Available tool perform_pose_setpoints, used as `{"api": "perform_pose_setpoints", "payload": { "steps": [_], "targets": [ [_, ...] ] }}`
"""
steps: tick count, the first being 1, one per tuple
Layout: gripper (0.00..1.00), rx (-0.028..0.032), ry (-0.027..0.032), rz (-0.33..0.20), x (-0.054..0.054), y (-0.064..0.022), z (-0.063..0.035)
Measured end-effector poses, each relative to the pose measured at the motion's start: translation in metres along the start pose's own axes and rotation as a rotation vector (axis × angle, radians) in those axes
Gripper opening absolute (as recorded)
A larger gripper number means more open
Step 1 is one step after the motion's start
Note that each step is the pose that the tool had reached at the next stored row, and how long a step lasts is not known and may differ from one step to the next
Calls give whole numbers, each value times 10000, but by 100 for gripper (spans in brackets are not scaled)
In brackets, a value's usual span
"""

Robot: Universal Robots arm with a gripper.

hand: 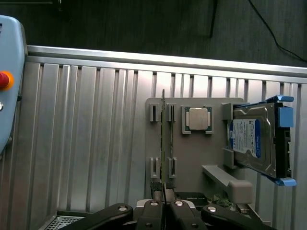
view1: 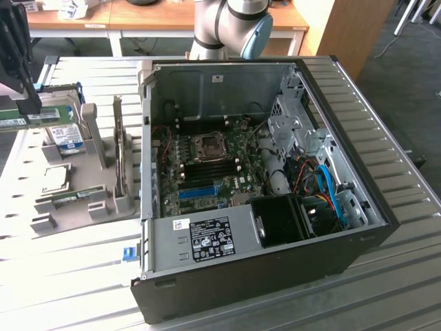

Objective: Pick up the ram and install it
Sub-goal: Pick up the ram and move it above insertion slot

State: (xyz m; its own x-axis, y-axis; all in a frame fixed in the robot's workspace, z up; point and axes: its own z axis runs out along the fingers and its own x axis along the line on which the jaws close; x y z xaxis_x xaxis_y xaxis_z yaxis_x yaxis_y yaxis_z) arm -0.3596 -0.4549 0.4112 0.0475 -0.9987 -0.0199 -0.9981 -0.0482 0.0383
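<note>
Pincer (hand: 163, 203) — black, clamped | ram (hand: 163, 143) — thin flat green board, edge-on

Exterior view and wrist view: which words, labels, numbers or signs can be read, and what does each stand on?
None can be read.
Black label on the silver housing: white print and marks, too small to read.
White sticker beside it: too small.
Blue-white label on the hard drive: blurred.
Pale sticker on the ram: unreadable.
</note>
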Motion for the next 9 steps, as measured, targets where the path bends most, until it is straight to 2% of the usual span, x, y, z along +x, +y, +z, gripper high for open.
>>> {"api": "perform_pose_setpoints", "payload": {
  "steps": [5,9],
  "targets": [
    [12,0,1,-2,2,-24,-1],
    [12,0,0,1,5,-101,-4]
  ]
}}
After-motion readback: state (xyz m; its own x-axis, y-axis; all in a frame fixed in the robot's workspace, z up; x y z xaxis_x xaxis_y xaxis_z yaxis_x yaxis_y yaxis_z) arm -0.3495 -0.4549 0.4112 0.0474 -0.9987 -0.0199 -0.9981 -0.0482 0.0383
